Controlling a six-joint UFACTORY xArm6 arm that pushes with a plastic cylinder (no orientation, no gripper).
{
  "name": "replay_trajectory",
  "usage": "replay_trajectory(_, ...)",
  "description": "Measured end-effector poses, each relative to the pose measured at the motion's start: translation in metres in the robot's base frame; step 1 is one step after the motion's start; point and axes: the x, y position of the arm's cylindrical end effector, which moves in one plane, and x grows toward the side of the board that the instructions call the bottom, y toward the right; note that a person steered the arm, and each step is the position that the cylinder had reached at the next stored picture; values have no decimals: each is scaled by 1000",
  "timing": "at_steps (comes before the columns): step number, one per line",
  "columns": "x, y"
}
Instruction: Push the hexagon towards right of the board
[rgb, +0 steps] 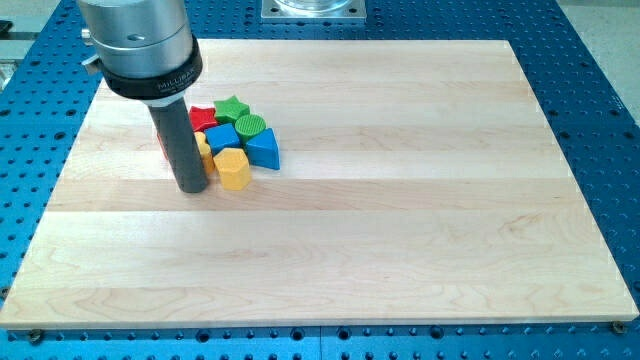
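Note:
A yellow hexagon block lies on the wooden board, at the bottom of a tight cluster in the view's upper left. My tip rests on the board just left of the hexagon, very close to it. Around it sit a blue triangle, a blue cube, a green cylinder, a green star and a red star. Another yellow block and a red block are partly hidden behind the rod.
The arm's grey wrist housing hangs over the board's upper left corner. A blue perforated table surrounds the board. A metal mount plate sits at the view's top.

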Motion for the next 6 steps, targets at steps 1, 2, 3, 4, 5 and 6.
replay_trajectory(1, 0, 0)
replay_trajectory(2, 1, 9)
replay_trajectory(3, -3, 61)
replay_trajectory(4, -28, 90)
replay_trajectory(5, -39, 42)
replay_trajectory(6, -40, 6)
